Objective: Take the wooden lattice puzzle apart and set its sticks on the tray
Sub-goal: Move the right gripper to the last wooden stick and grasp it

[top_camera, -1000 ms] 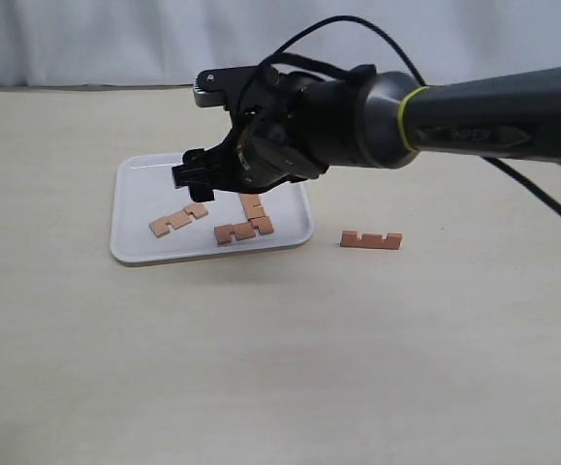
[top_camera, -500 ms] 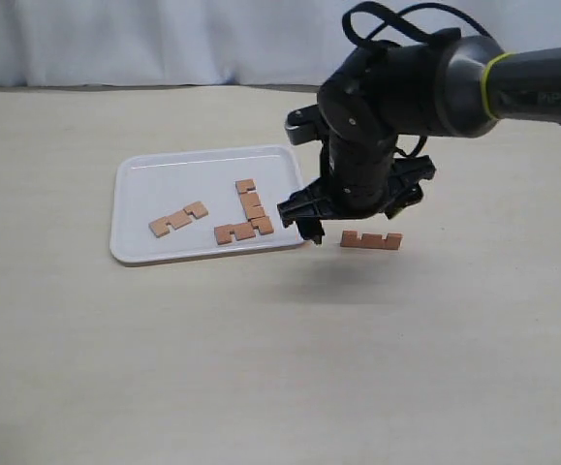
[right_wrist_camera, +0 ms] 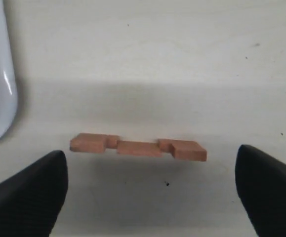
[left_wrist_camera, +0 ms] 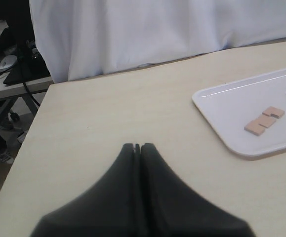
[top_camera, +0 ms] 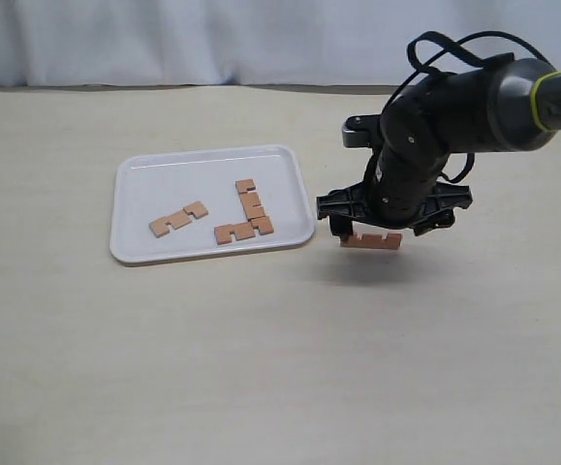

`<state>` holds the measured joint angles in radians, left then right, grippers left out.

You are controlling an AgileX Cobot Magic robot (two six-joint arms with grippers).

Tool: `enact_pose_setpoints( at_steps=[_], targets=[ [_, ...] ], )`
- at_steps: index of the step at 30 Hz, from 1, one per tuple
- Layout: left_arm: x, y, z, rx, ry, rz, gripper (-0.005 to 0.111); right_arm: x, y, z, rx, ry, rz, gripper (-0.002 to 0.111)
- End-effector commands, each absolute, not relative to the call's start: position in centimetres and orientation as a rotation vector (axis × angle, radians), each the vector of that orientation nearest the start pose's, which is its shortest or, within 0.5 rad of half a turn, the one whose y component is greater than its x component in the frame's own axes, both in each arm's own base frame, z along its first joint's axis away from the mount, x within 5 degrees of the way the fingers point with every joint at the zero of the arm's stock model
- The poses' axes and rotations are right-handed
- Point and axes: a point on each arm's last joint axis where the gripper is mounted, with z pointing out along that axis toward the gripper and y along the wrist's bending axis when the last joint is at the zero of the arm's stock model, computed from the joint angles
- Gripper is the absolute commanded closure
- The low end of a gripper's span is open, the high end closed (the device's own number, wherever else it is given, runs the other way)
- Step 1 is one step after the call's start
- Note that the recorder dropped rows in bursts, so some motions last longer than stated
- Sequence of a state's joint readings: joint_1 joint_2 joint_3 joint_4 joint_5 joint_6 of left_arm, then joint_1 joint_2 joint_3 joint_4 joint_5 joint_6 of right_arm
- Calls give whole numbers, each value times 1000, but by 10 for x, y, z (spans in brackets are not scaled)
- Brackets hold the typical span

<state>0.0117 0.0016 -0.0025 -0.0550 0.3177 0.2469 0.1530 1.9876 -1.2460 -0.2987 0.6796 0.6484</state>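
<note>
Right gripper (right_wrist_camera: 150, 195), fingers spread wide and empty, straddles the one notched reddish-brown wooden slat (right_wrist_camera: 138, 147) lying off the flat white plastic tray (top_camera: 135, 194), toward the right edge of the counter (top_camera: 261, 368), apparently poised to grasp it. Left gripper (left_wrist_camera: 139, 148) is closed and empty.

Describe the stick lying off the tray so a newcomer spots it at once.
Start at the white tray. Just right of it in the exterior view, below the open right gripper, lies a notched reddish-brown stick. It alone rests on the table; the other three lie in the tray.
</note>
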Motion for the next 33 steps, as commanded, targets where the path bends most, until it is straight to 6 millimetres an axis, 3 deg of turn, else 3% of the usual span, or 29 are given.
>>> enact_pose_setpoints(
  at_steps=[1, 13, 22, 25, 30, 33],
  targets=[
    [54, -1, 185, 172, 1786, 131, 107, 385, 44, 148, 424, 2766, -112, 22],
    [54, -1, 185, 172, 1786, 131, 107, 388, 44, 129, 421, 2792, -118, 22],
    [54, -1, 185, 172, 1786, 131, 107, 389, 45, 126, 413, 2784, -111, 25],
    [54, -1, 185, 172, 1786, 131, 107, 390, 45, 124, 444, 2777, -101, 42],
    [54, -1, 185, 172, 1786, 131, 107, 389, 45, 123, 474, 2785, -107, 85],
    [54, -1, 185, 172, 1786, 131, 107, 388, 44, 125, 468, 2790, -117, 104]
  ],
)
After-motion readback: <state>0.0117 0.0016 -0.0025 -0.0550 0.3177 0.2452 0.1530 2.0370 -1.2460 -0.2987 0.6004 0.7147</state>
